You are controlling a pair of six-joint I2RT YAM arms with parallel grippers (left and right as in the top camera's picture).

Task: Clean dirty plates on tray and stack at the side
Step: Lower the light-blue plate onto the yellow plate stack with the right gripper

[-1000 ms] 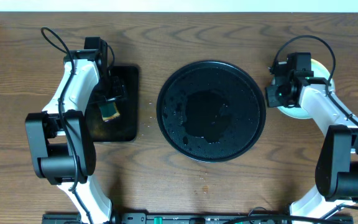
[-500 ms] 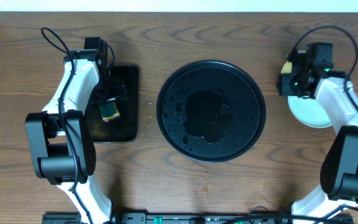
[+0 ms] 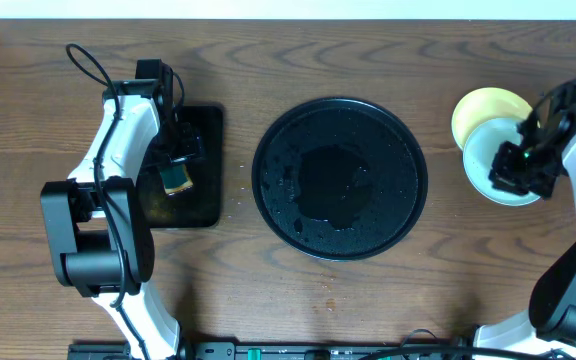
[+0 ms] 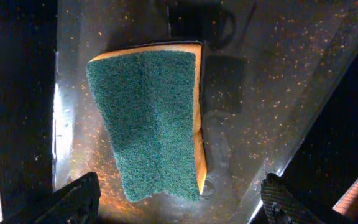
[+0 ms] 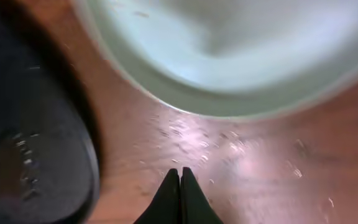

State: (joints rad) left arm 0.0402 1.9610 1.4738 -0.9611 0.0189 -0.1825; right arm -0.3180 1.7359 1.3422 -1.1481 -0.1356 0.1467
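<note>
The round black tray (image 3: 338, 178) lies wet and bare of plates at the table's middle; its rim shows at the left of the right wrist view (image 5: 36, 155). At the right, a pale blue-white plate (image 3: 493, 150) lies overlapping a pale yellow plate (image 3: 486, 110). A third plate does not show. My right gripper (image 3: 513, 172) hovers over the blue-white plate's near edge; in the wrist view it (image 5: 180, 186) is shut and empty over wet wood, with the plate (image 5: 229, 56) ahead. My left gripper (image 4: 179, 205) is open above a green and yellow sponge (image 4: 148, 118).
The sponge (image 3: 177, 180) lies on a small rectangular black tray (image 3: 203, 160) at the left, wet and speckled, with my left gripper (image 3: 181, 150) over it. Wood between the round tray and the plates is wet.
My right arm has swung right and toward the front, uncovering the yellow plate. The left arm and sponge have not moved.
</note>
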